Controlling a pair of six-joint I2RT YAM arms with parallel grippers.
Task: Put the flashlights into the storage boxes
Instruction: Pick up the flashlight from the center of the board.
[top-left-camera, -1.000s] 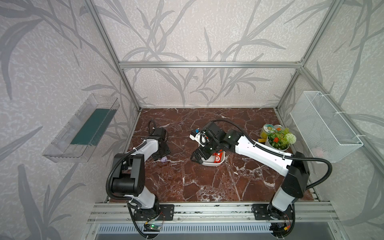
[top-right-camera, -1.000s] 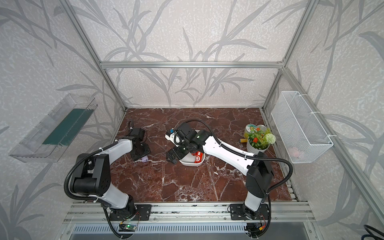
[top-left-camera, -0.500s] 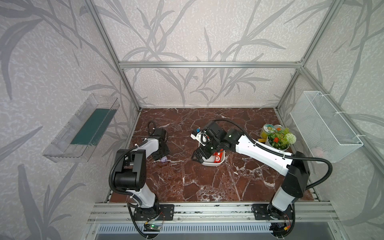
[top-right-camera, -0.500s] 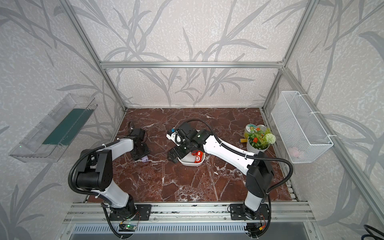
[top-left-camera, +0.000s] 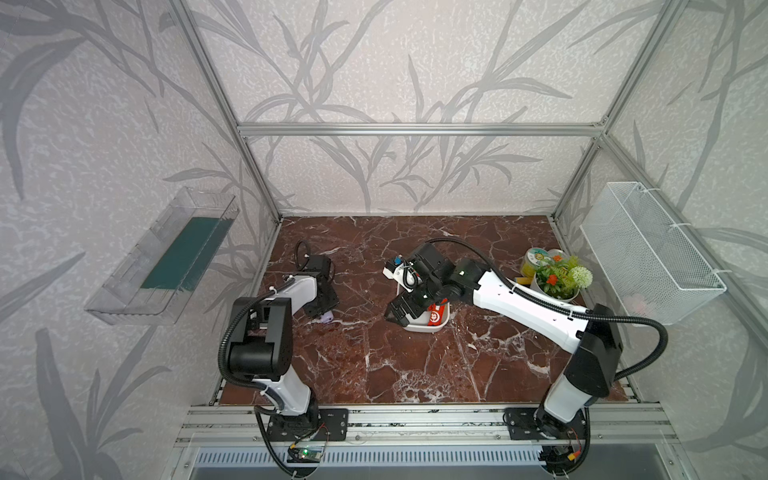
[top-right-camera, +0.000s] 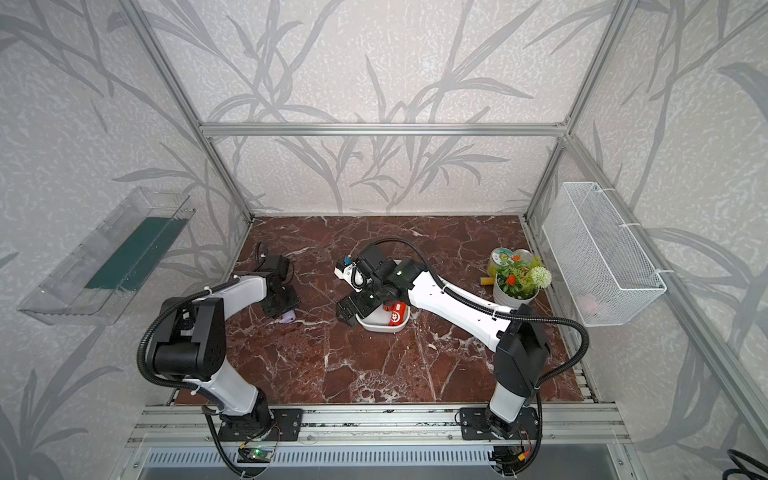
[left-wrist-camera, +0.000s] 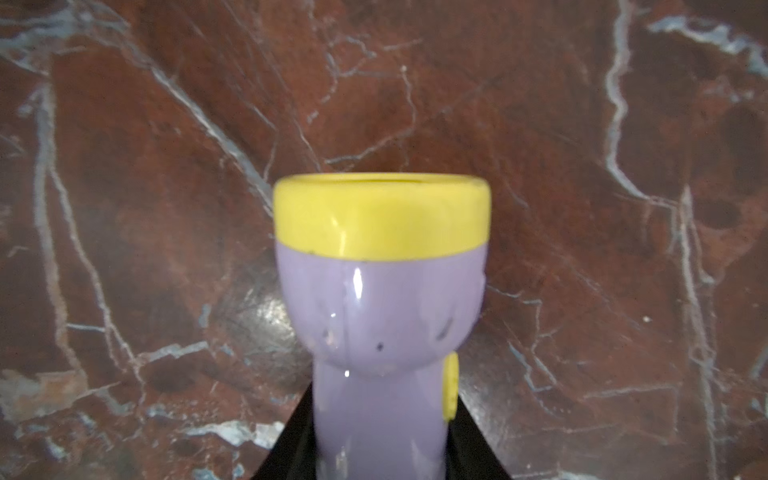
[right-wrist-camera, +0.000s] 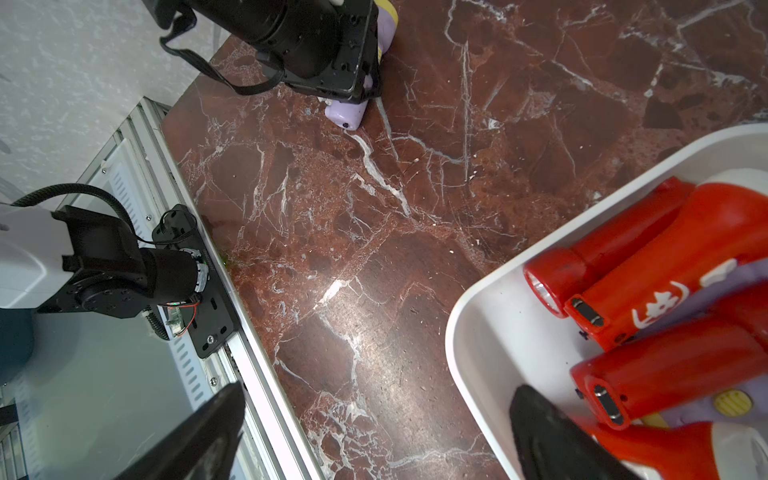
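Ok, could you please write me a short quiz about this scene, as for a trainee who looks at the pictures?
1. True or false: the purple flashlight at the left pincer lies inside the white box.
2. Most flashlights in that box are: A red, B green, C blue?
3. Fill in: the right pincer is ___ and holds nothing.
Key: 1 false; 2 A; 3 open.

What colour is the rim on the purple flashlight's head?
Yellow rim, lavender flashlight; clearest in the left wrist view.
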